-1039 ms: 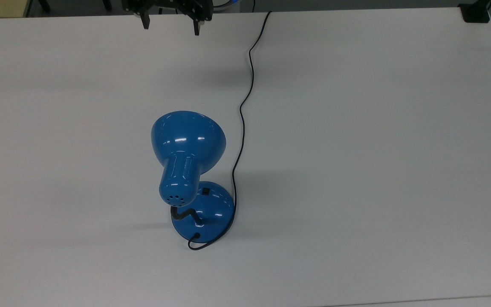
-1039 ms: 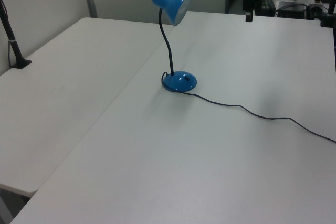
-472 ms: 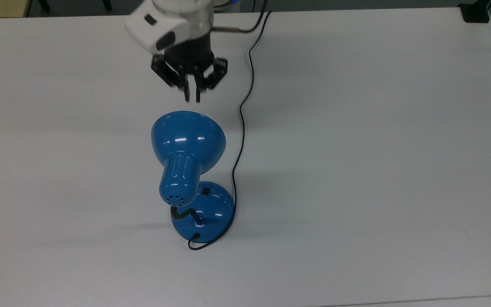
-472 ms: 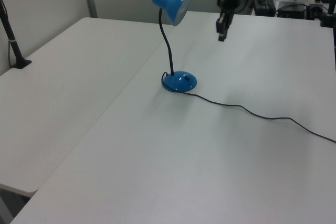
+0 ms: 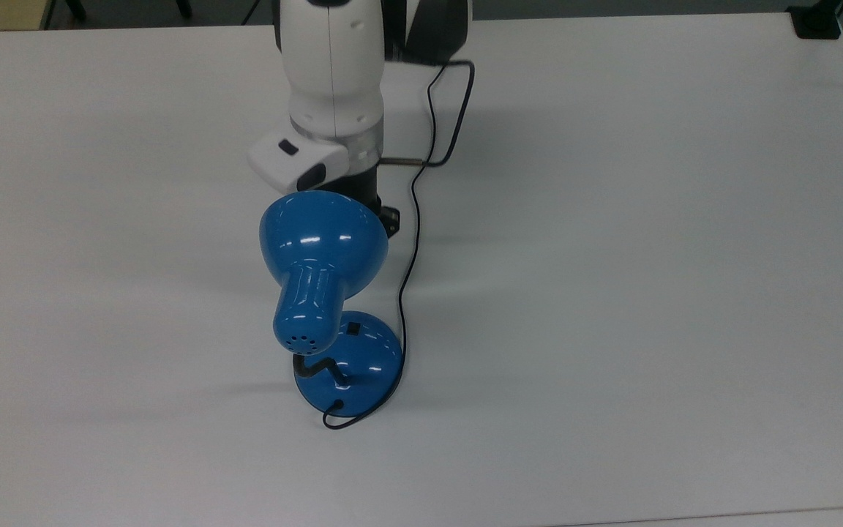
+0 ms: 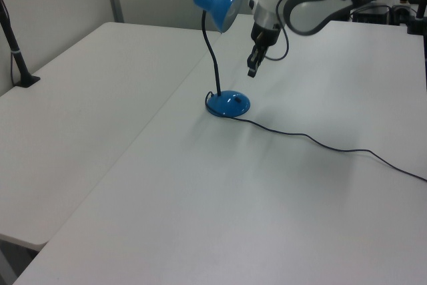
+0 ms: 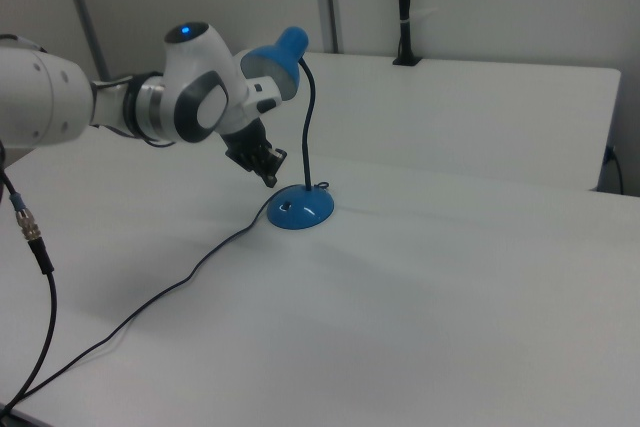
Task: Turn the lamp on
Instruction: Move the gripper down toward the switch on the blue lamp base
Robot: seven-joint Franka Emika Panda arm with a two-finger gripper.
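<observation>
We observed the lamp [image 5: 323,263] standing upright on the white table [image 5: 612,256], near the middle of the tabletop in the top view. Its glossy blue bell-shaped shade [image 6: 219,6] sat at the top of a bent black gooseneck [image 6: 212,58], which rose from the round blue base [image 7: 300,212]. In the top view, the small black switch [image 5: 353,329] lay on the upper surface of the base, just right of the narrow end of the shade. We saw no glow at the mouth of the shade in the left view. The thin black cord [image 6: 320,143] left the base and ran across the table toward the left view's right edge; in the top view it curved around the base and led away toward the far edge of the table.

The gripper [image 6: 253,68] hung in the air just beside the gooseneck, on the left view's right, below the shade and above the base, touching neither. In the right view the gripper [image 7: 266,171] pointed down toward the base, apart from it. Its fingers [image 6: 252,70] appeared drawn together, with no gap that we could make out and nothing between them. The white and grey arm [image 7: 120,97] reached in from the right view's left. A second white table [image 6: 73,118] adjoined the first on the left view's left.
</observation>
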